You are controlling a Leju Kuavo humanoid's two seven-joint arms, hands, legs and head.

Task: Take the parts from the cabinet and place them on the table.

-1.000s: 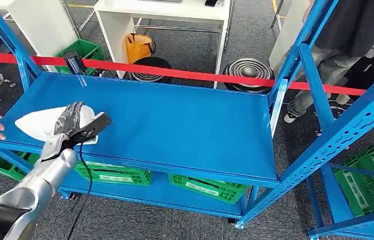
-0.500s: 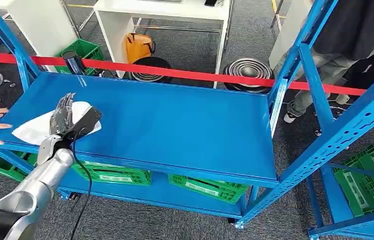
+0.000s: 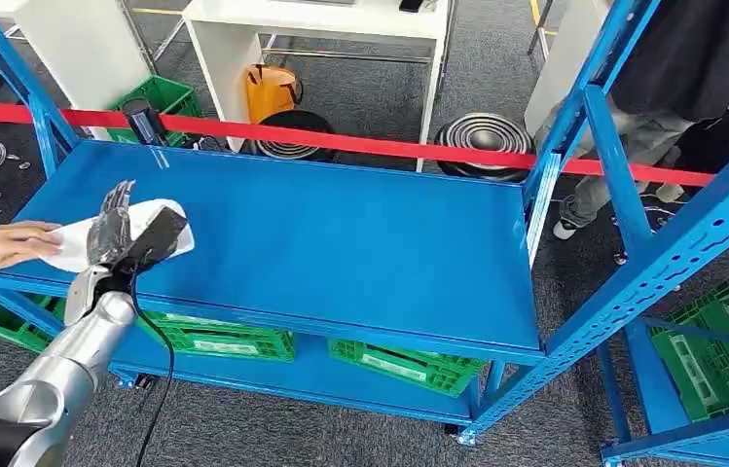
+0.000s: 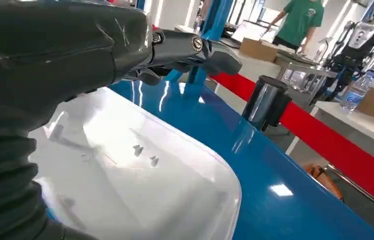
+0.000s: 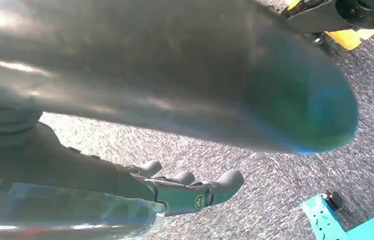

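A white moulded part [image 3: 70,245] lies at the left end of the blue cabinet shelf [image 3: 341,233]. My left hand [image 3: 115,226] is stretched out over the part's right half, fingers straight and apart, gripping nothing. The left wrist view has the same glossy white part [image 4: 140,185] under my left hand [image 4: 75,55], with a gap between the fingers [image 4: 189,47] and its surface. A person's hand [image 3: 0,245] rests on the part's left end. My right hand [image 5: 175,192] hangs over grey carpet with loosely spread fingers and holds nothing.
Red barrier tape [image 3: 360,146] runs behind the shelf. Green crates [image 3: 224,341] sit on the lower level. A blue rack upright [image 3: 672,253] slants across the right side, with a person standing behind it [image 3: 672,68]. A white table [image 3: 321,19] stands at the back.
My left hand has moved a little left and further onto the shelf over the white part. The person's hand has come in from the left and now lies on the part.
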